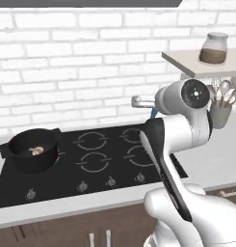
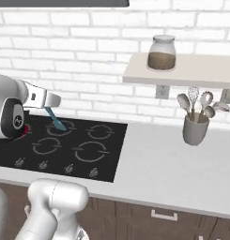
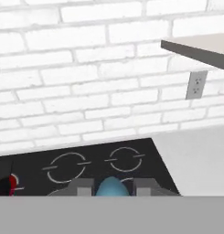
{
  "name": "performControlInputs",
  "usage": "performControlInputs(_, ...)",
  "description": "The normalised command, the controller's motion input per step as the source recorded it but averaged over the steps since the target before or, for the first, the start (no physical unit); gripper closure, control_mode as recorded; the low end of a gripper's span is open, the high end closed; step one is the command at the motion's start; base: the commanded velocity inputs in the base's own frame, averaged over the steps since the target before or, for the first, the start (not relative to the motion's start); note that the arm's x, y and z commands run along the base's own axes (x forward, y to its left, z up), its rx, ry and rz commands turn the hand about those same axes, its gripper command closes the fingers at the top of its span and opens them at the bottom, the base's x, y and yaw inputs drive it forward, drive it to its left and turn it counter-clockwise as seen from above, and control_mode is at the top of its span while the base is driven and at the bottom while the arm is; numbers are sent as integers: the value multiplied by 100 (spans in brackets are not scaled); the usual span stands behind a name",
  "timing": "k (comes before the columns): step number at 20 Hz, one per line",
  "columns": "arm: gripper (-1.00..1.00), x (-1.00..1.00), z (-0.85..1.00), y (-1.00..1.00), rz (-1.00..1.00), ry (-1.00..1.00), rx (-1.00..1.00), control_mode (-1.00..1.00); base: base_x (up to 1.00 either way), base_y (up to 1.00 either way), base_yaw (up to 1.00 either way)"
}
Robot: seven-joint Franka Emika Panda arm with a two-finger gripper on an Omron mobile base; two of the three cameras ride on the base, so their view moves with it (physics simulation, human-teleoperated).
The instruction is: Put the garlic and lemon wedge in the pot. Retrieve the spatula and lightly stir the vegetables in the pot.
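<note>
Between the two fingers of the tool (image 3: 112, 187) sits the light-blue spatula (image 2: 55, 120); the jaws are closed on it. From the hand camera its rounded blue end shows in the gap between the fingers. From the right base camera the spatula slants down from the tool (image 2: 49, 104) toward the back burner rings of the black cooktop (image 2: 104, 157), its lower end in front of the glass; whether it touches I cannot tell. From the left base camera a short blue piece (image 1: 153, 113) shows just under the tool (image 1: 141, 102).

At the far left of the cooktop (image 1: 66, 188), well apart from the tool and spatula, stands the black pot (image 1: 32, 150). Inside it lie small pale pieces, the vegetables (image 1: 36, 150); garlic and lemon cannot be told apart at this size.

Above the right side of the cooktop the arm is folded, its forearm rising steeply and the hand held out roughly level toward the brick wall, over the rear burners.

On the grey worktop (image 2: 172, 164) to the right stands a grey utensil holder (image 2: 195, 129), and a jar (image 2: 162, 53) rests on the shelf (image 2: 182, 72) above.
</note>
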Motion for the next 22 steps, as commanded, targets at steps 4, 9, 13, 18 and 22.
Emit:
performControlInputs(4, 100, 0, 0, 0, 0, 0, 0, 100, -1, 100, 5)
performControlInputs(9, 100, 0, 0, 0, 0, 0, 0, 100, 0, 75, 5)
performControlInputs(13, 100, 0, 0, 0, 0, 0, 0, 100, 0, 47, 6)
performControlInputs(18, 100, 0, 0, 0, 0, 0, 0, 100, 12, 47, 4)
performControlInputs(22, 100, 0, 0, 0, 0, 0, 0, 100, 4, 70, -1)
